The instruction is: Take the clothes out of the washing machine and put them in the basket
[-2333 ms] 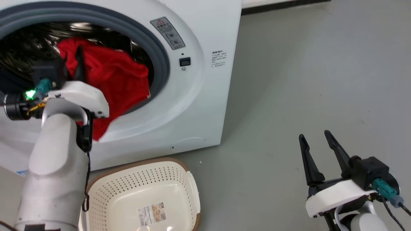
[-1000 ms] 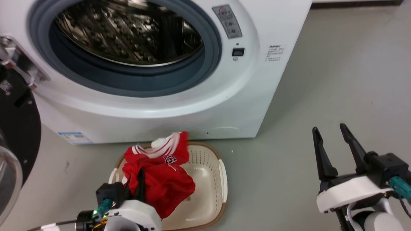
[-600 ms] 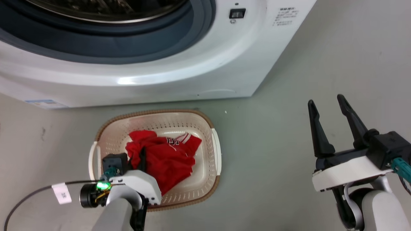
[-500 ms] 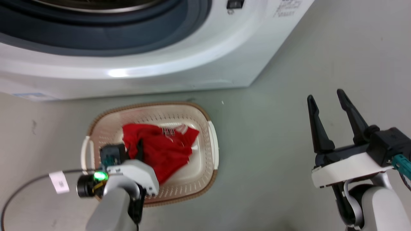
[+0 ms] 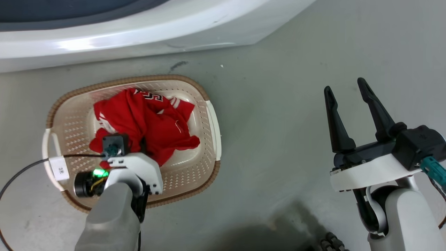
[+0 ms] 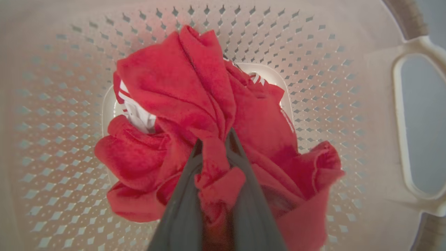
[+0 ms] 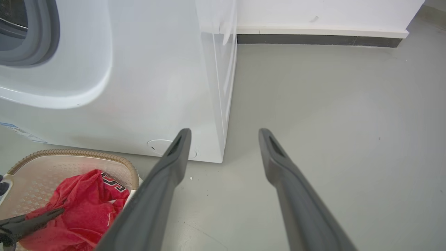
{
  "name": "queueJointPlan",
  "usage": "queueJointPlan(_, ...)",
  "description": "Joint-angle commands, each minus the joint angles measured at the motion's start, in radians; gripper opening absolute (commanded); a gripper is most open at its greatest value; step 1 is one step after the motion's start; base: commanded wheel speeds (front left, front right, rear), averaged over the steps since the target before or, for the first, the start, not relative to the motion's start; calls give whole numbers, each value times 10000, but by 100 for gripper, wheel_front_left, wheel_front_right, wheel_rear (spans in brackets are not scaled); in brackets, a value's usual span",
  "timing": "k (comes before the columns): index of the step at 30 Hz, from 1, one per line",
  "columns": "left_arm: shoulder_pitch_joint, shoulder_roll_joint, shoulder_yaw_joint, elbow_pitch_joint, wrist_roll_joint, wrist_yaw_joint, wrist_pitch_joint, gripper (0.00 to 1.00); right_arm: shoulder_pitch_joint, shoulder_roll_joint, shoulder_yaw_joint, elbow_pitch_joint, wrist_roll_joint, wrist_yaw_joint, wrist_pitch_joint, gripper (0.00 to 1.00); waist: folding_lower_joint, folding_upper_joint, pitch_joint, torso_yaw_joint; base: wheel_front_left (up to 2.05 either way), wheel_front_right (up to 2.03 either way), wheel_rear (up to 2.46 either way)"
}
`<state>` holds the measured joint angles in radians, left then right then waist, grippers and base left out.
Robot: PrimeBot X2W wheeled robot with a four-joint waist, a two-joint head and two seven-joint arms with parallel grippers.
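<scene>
Pinching a bunched fold of the red jersey (image 6: 195, 87), the left gripper (image 6: 213, 138) points down at a slant into the cream laundry basket (image 5: 210, 118), its fingers (image 6: 181, 209) closed on the cloth. The jersey lies crumpled on the basket's bottom, directly beyond the fingertips and spreading to both sides of them, with no clear long axis. The basket sits on the grey floor (image 5: 278, 146), just in front of the white washing machine (image 5: 139, 31). The right gripper (image 5: 344, 85) hovers well apart to the basket's right, fingers spread and holding nothing. The left arm is the one at the garment. The coming move is probably to part its fingers and rise straight up, clear of the fold.
</scene>
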<state>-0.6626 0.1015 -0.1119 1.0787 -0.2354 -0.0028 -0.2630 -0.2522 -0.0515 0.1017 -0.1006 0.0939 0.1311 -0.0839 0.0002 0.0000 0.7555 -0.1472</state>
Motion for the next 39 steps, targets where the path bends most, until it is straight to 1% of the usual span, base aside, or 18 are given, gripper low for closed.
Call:
queueJointPlan(1, -133, 46, 52, 436, -61, -44, -24, 0, -243, 24, 46, 37, 77, -7, -70, 100, -2, 0, 223, -155, 0, 0, 0)
queueJointPlan(6, -415, 67, 43, 1511, -161, -209, 60, 0, -277, 23, 102, 187, 129, -7, -151, 100, -2, 0, 295, -207, 0, 0, 0)
queueJointPlan(7, -426, 54, 52, 1614, -218, -230, 71, 19, -290, 24, 81, 221, 122, -7, -171, 100, -2, 0, 280, -189, 0, 0, 0)
queueJointPlan(8, -451, 44, 49, 1672, -220, -207, 54, 50, -293, 23, 45, 258, 122, -7, -198, 100, -2, 0, 240, -153, 0, 0, 0)
queueJointPlan(9, -474, 34, -2, 1707, -164, -174, 34, 100, -305, 23, 26, 298, 116, -7, -233, 100, -2, 0, 178, -121, 0, 0, 0)
queueJointPlan(14, -295, -73, -7, 1682, -249, -231, -30, 100, -260, 24, 47, 619, 50, -7, -330, 100, -2, 0, -587, 99, 0, 0, 0)
queueJointPlan(19, 413, -143, 126, 847, -278, -169, -21, 100, 37, 21, 43, 965, 25, -7, -369, 100, -2, 0, -1862, 311, 0, 0, 0)
queueJointPlan(23, 1087, -261, 310, 223, -375, -245, -23, 100, 382, 21, -76, 1188, -21, -7, -325, 100, -2, 0, -3009, 496, 0, 0, 0)
queueJointPlan(26, 1715, -334, 461, -432, -370, -208, -23, 100, 748, 20, -174, 1281, -42, -7, -215, 100, -2, 0, -3802, 672, 0, 0, 0)
queueJointPlan(33, 3077, -441, 588, -2595, 203, 85, -24, 100, 1517, 21, -433, 1253, -145, -7, 52, 100, -2, 0, -5269, 1138, 0, 0, 0)
queueJointPlan(39, 4053, -499, 527, -5081, 747, 442, -25, 100, 2049, 21, -671, 1144, -118, -7, 247, 100, -2, 0, -6081, 1482, 0, 0, 0)
